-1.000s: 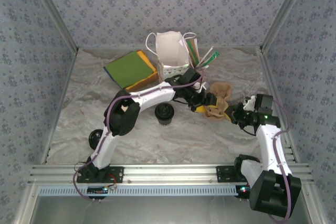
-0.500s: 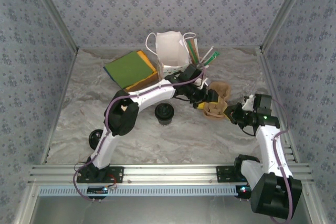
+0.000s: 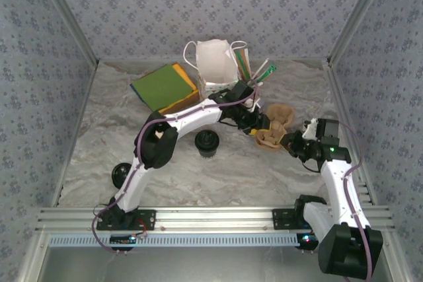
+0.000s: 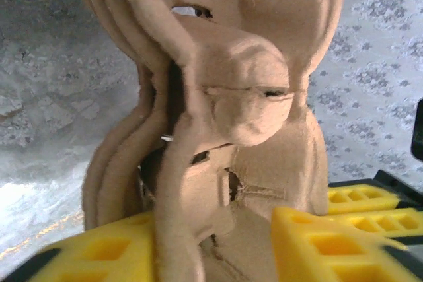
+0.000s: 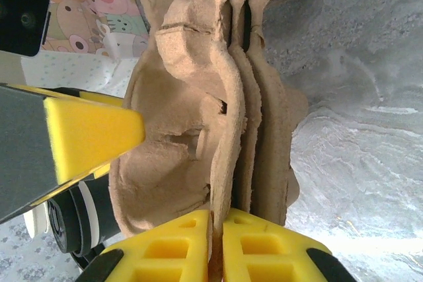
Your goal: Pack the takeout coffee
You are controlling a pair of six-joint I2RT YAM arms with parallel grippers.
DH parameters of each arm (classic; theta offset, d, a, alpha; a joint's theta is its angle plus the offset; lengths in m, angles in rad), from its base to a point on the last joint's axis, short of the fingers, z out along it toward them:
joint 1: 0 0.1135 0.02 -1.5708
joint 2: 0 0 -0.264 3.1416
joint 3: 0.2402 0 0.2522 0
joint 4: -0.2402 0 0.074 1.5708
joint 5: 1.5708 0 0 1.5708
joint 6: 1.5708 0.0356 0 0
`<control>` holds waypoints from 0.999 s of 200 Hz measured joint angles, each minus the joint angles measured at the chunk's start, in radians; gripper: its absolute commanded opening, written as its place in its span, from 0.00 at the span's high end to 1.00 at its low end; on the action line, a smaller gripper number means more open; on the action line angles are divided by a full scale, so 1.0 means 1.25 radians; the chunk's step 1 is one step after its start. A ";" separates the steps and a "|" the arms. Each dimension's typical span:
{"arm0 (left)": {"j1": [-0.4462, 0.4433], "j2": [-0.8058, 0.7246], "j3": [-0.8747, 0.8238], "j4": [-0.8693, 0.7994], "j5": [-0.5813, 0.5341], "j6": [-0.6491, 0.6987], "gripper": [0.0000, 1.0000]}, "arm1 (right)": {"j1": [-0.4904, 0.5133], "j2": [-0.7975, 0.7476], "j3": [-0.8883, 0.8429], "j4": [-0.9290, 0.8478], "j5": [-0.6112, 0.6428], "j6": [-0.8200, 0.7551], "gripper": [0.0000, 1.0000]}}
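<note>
The takeout coffee [image 3: 207, 142], a dark cup with a black lid, stands upright mid-table, apart from both grippers. To its right a stack of brown pulp cup carriers [image 3: 276, 118] is held on edge between the two arms. My left gripper [image 3: 259, 125] reaches it from the left. Its yellow fingers [image 4: 99, 255] stand on both sides of the carriers' rim, jaws part closed [image 4: 218, 236]. My right gripper [image 3: 291, 142] is shut on the thin rim of one carrier layer [image 5: 178, 130], pads nearly touching [image 5: 217, 222].
A white paper bag [image 3: 211, 64] stands open at the back centre, with straws and utensils [image 3: 254, 70] beside it. Green and orange folders [image 3: 165, 87] lie back left. A loose black lid [image 3: 120, 175] rests near the left arm's base.
The left gripper's jaws have closed in on the carrier stack. The right arm and the carriers have hardly moved.
</note>
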 measured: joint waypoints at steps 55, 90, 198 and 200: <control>0.003 0.000 -0.002 -0.004 -0.016 0.016 0.36 | -0.001 0.000 -0.003 0.000 0.001 0.000 0.88; 0.009 -0.006 -0.002 -0.017 -0.035 0.026 0.36 | -0.001 0.000 -0.005 0.000 0.001 0.000 0.88; 0.015 -0.012 0.000 -0.044 -0.055 0.035 0.35 | 0.000 -0.007 -0.048 0.001 0.007 -0.023 0.83; 0.015 -0.012 0.000 -0.046 -0.056 0.038 0.35 | 0.000 -0.007 -0.049 0.001 0.007 -0.024 0.83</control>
